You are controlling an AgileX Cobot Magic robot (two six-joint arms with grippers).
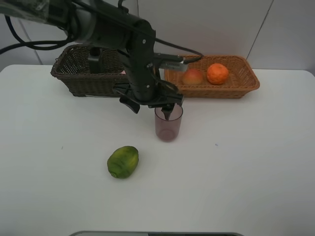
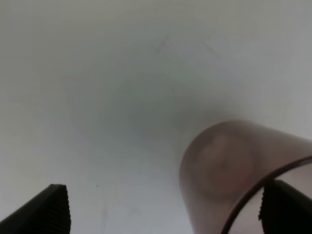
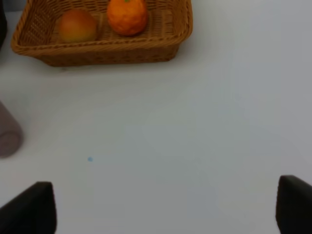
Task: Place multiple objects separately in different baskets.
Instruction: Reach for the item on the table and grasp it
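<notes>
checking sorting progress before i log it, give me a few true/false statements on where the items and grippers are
1. The orange lies in the light tan basket. True.
2. The green fruit is in a basket. False: it lies on the table, nearer the camera than the cup.
3. The purple cup stands upright on the table. True.
4. The right gripper is shut on the cup. False: it is open, with only table between its fingers.
5. The left gripper is at the cup's rim. True.

Purple cup (image 2: 224, 170) blurred and cropped, dark basket (image 1: 78, 81) interior apparently hidden behind arm (image 1: 138, 54)
</notes>
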